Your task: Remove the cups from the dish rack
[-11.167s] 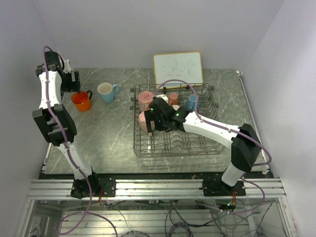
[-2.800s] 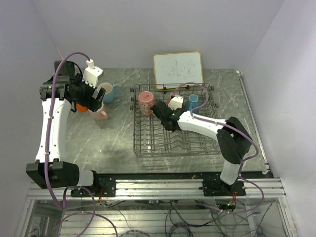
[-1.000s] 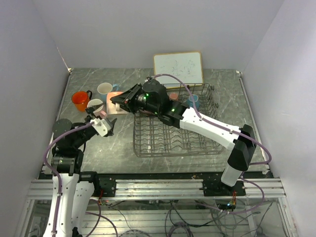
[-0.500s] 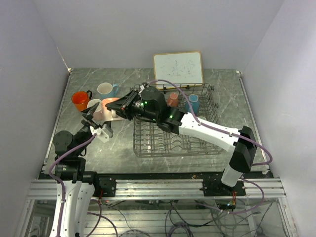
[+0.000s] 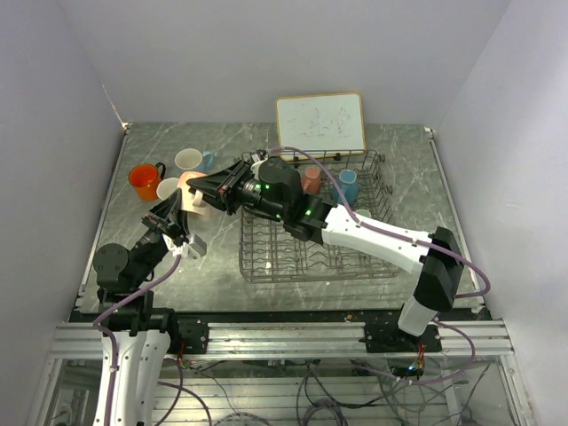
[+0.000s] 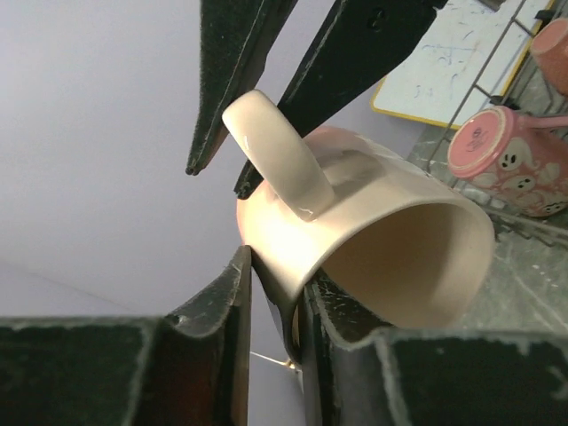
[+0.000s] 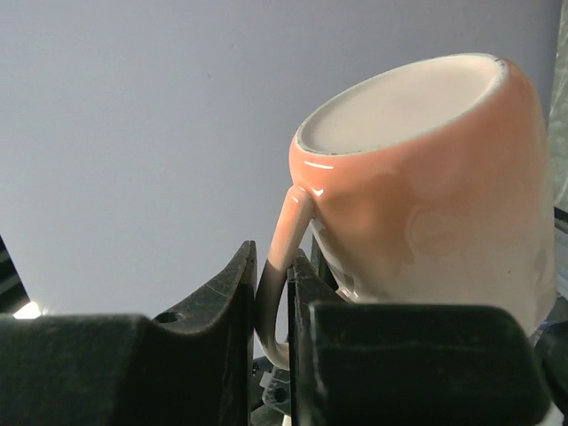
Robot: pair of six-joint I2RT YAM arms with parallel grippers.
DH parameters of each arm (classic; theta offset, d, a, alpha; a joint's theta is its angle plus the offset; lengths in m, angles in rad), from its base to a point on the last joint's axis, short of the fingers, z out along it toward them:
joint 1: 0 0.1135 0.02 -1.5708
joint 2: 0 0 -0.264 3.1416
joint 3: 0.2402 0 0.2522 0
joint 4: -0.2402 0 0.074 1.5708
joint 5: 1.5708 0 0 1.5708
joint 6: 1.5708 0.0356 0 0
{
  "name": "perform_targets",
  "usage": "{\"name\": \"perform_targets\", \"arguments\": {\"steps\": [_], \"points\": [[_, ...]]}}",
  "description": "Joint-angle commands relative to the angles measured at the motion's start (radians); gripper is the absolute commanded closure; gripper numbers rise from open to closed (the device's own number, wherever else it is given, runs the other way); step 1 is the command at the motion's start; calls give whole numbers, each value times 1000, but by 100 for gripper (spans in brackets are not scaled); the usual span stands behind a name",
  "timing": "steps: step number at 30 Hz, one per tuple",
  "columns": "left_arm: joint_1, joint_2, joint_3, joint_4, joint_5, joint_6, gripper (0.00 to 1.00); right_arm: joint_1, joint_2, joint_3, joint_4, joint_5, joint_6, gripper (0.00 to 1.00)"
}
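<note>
Handing over the peach mug [image 5: 188, 188] in mid-air, left of the dish rack [image 5: 311, 276] — our right claw [image 7: 272, 266] pinches its handle, our left claw [image 6: 273, 286] clamps its rim wall. We should loosen the right only once the left grips firmly.

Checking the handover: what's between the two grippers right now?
A peach mug, in the top view, between left gripper and right gripper; each wrist view shows it pinched.
</note>
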Motion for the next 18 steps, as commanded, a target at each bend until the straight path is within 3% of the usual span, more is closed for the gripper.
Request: {"name": "perform_targets", "arguments": {"steps": [1, 5, 12, 18], "points": [[-6, 0, -1, 47, 29, 32, 79, 16, -45, -4, 95, -81, -38, 100], [-6, 8, 8, 78, 21, 13, 93, 5, -56, -33, 80, -106, -60, 100], [-6, 146, 229, -326, 139, 48, 93, -53, -77, -132, 66, -179, -91, 71], [-6, 231, 361, -631, 152, 185, 93, -96, -57, -174, 75, -260, -104, 46]]}}
